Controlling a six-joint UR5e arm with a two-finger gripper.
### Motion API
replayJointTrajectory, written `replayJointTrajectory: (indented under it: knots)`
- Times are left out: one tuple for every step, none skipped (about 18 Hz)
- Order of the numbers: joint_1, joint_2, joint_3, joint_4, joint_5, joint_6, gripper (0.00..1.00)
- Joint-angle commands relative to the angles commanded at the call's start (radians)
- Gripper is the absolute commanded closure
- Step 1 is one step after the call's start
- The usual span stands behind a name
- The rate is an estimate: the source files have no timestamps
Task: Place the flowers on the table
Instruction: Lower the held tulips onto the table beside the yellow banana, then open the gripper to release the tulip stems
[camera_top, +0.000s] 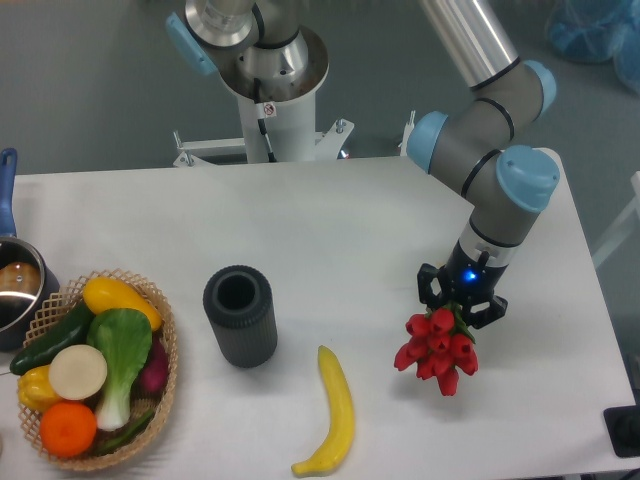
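Note:
The flowers (437, 352), a bunch of red tulips, hang blossom-end toward the camera at the right of the white table (350, 220). Their green stems are mostly hidden inside and behind my gripper (461, 308), which points down over the table and is shut on the stems just above the blossoms. Only a bit of green shows between the blossoms and the black fingers. I cannot tell whether the blossoms touch the tabletop or hang just above it.
A dark grey cylindrical vase (240, 315) stands left of centre. A yellow banana (335, 413) lies near the front edge. A wicker basket (150, 420) of vegetables sits at the front left, with a pot (15, 290) behind it. The robot base (270, 90) stands at the back.

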Motion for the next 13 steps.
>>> replayJointTrajectory:
  knots:
    - [0.000, -0.003, 0.000, -0.002, 0.000, 0.000, 0.53]
    - [0.000, -0.008, 0.000, 0.000, 0.000, 0.000, 0.51]
    - [0.000, -0.009, 0.000, 0.000, 0.002, 0.000, 0.49]
    - [0.000, -0.015, 0.000, 0.000, 0.000, 0.002, 0.45]
    - [-0.002, -0.017, 0.000, 0.000, 0.002, 0.003, 0.43]
    - [-0.002, -0.018, 0.000, 0.000, 0.000, 0.003, 0.43]
    - [-0.002, -0.020, 0.000, 0.000, 0.000, 0.003, 0.43]
    - [-0.002, -0.020, 0.002, 0.000, 0.000, 0.003, 0.41]
    - [-0.002, -0.021, 0.002, 0.002, 0.000, 0.005, 0.35]
    - [-0.002, -0.021, 0.002, 0.002, 0.000, 0.005, 0.31]
    - [-0.002, -0.021, 0.002, 0.002, 0.000, 0.005, 0.31]
    - [-0.002, -0.021, 0.002, 0.002, 0.000, 0.005, 0.31]
    - [-0.002, -0.021, 0.002, 0.002, 0.000, 0.006, 0.27]
